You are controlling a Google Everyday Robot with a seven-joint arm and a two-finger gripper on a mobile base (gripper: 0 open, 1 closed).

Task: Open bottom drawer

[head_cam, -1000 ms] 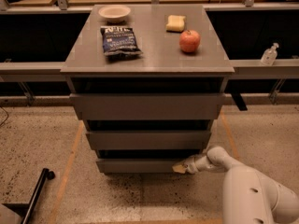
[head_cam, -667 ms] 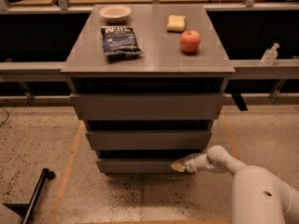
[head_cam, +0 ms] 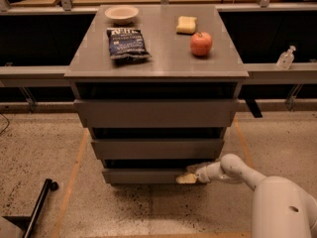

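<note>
The grey cabinet (head_cam: pixel 79 72) has three drawers. The bottom drawer (head_cam: pixel 141 176) is the lowest, with a flat handleless grey front just above the floor. Its front sits about flush under the middle drawer (head_cam: pixel 156 148). My gripper (head_cam: pixel 190 175), pale-tipped on a white arm from the lower right, is at the right part of the bottom drawer's front, by its upper edge. The top drawer (head_cam: pixel 156 112) is the widest.
On the cabinet top lie a white bowl (head_cam: pixel 122 14), a blue chip bag (head_cam: pixel 127 42), a yellow sponge (head_cam: pixel 186 25) and a red apple (head_cam: pixel 201 43). A sanitizer bottle (head_cam: pixel 286 58) stands on the right ledge. A black pole (head_cam: pixel 37 207) lies on the floor at lower left.
My gripper has opened wide and risen slightly at the bottom drawer's front. The drawer front has not visibly moved.
</note>
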